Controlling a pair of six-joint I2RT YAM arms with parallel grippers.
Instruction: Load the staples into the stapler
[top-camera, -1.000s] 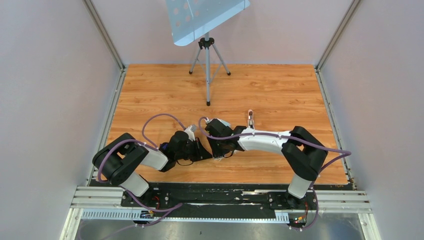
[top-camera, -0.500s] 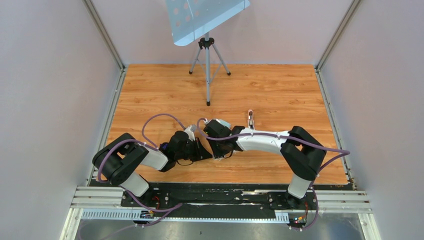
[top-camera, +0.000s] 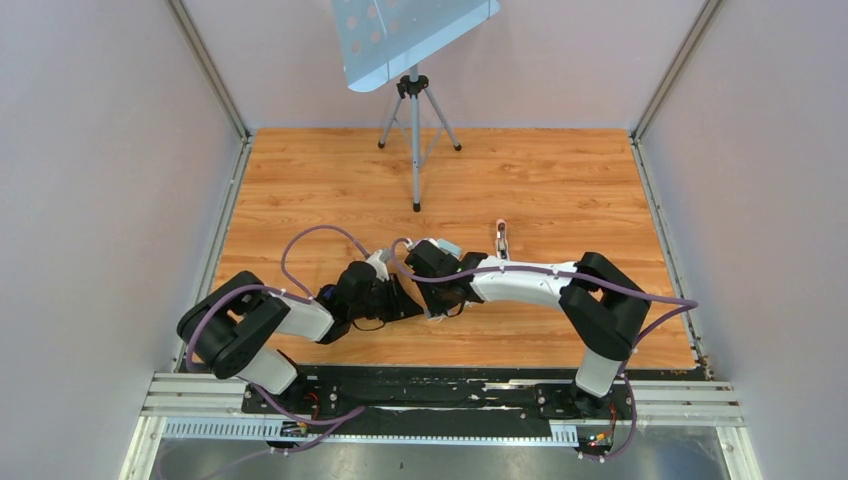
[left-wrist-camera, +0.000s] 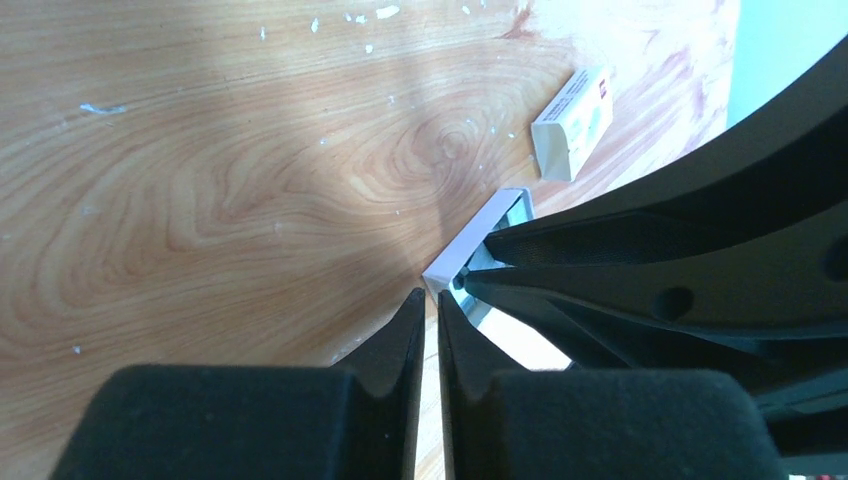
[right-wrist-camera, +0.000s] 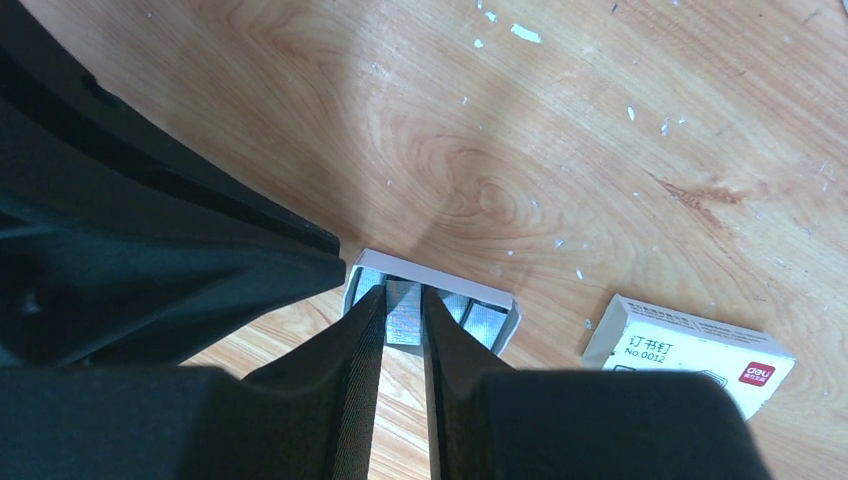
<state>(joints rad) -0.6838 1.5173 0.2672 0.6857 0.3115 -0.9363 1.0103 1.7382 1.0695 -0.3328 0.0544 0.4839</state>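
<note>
The white staple tray (right-wrist-camera: 440, 277) lies on the wooden table, several silver strips in it. My right gripper (right-wrist-camera: 403, 291) reaches into it from above, its jaws closed on one staple strip (right-wrist-camera: 403, 318). My left gripper (left-wrist-camera: 428, 296) is shut, its tips at the tray's corner (left-wrist-camera: 478, 238); I cannot tell whether they pinch the wall. In the top view both grippers meet at the table's near middle, left (top-camera: 408, 308) and right (top-camera: 437, 312). The pale pink stapler (top-camera: 501, 238) lies apart, behind the right forearm.
The tray's white labelled sleeve (right-wrist-camera: 690, 345) lies just right of the tray and also shows in the left wrist view (left-wrist-camera: 572, 122). A tripod stand (top-camera: 414, 150) stands at the back middle. Grey walls enclose the table on three sides.
The right gripper has stayed in place. The left arm's elbow has swung a little to the left. The stapler has not moved.
</note>
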